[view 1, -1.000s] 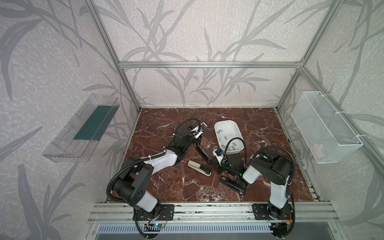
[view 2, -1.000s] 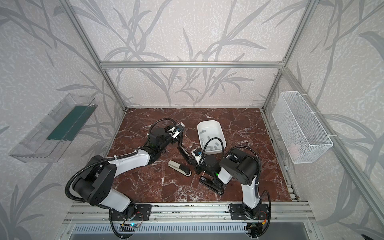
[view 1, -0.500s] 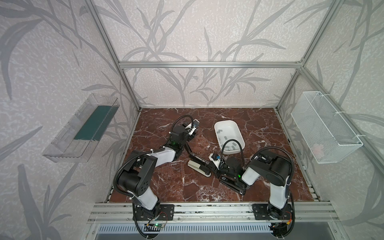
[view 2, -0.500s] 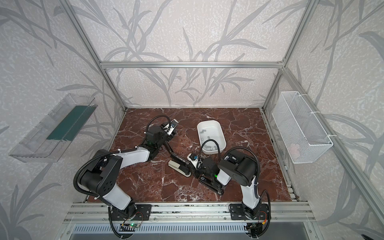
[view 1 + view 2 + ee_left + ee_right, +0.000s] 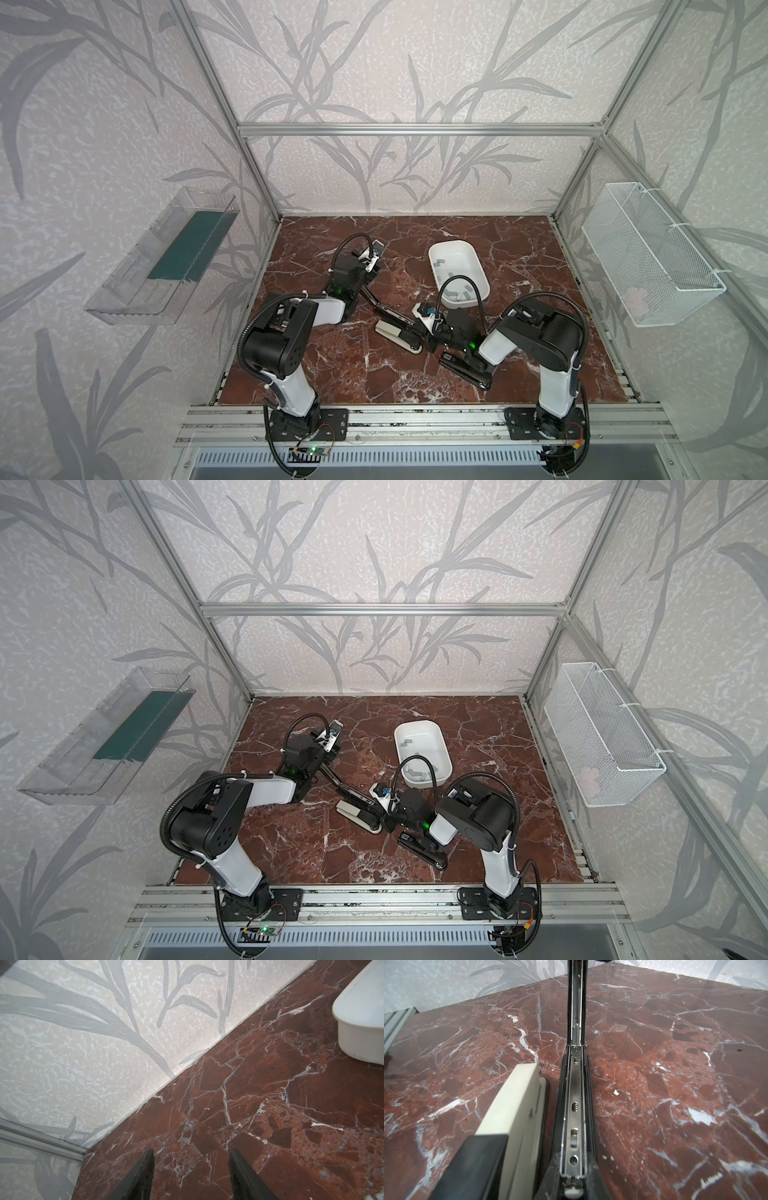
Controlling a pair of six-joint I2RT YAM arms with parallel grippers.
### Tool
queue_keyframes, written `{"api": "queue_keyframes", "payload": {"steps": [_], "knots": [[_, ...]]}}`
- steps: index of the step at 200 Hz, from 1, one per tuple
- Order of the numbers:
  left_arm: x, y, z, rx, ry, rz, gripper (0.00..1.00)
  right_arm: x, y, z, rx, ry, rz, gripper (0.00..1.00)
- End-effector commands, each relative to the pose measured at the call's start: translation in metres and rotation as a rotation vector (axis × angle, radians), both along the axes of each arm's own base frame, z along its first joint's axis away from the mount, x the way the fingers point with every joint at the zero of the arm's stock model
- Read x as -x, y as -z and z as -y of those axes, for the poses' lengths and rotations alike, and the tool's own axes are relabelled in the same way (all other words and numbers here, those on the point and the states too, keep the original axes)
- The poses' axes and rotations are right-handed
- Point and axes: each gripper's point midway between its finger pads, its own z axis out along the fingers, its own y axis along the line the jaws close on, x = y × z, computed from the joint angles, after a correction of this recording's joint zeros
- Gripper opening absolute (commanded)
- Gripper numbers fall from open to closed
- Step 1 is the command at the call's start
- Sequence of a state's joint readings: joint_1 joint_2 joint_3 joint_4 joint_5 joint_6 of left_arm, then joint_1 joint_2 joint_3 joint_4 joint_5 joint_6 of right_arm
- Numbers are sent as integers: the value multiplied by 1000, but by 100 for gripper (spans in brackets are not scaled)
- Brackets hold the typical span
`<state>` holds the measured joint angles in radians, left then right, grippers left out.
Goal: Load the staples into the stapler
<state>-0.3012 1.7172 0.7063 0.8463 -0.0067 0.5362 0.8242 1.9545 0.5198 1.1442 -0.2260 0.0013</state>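
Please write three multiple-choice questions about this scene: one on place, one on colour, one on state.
1. The staples lie in: A the wire basket; B the white tray; C the wall shelf.
2. In the right wrist view, the closed stapler beside the open stapler is: A cream; B red; C blue.
3. The left gripper is: A shut on a staple; B shut on the tray; C open and empty.
Answers: B, grey strips show inside the tray; A, its body is cream; C, its fingers stand apart over the table.
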Motion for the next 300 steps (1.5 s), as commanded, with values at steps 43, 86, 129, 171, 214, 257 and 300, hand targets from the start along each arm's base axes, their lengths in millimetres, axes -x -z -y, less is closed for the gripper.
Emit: {"api": "queue_keyframes", "payload": {"steps": [43,86,129,171,214,257,300], "knots": [[6,-43,-6,10,9,67,62,-27,3,-9,19,-117,-61,0],[22,-61,2,78,69,128,61,-37,13,-12,82,-132,-35,0],[64,-80,32,95,251,152,60,-50,31,-5,160,-63,-62,9],[103,-85,50,84,416,123,59,-61,28,5,181,11,-53,28],[154,-74,76,-33,639,115,59,-71,35,20,204,109,-109,48],[239,-3,101,-289,1032,-27,60,-61,-6,23,100,107,-114,51],[281,10,117,-267,1159,-242,58,-36,-51,48,56,139,-83,61]]}}
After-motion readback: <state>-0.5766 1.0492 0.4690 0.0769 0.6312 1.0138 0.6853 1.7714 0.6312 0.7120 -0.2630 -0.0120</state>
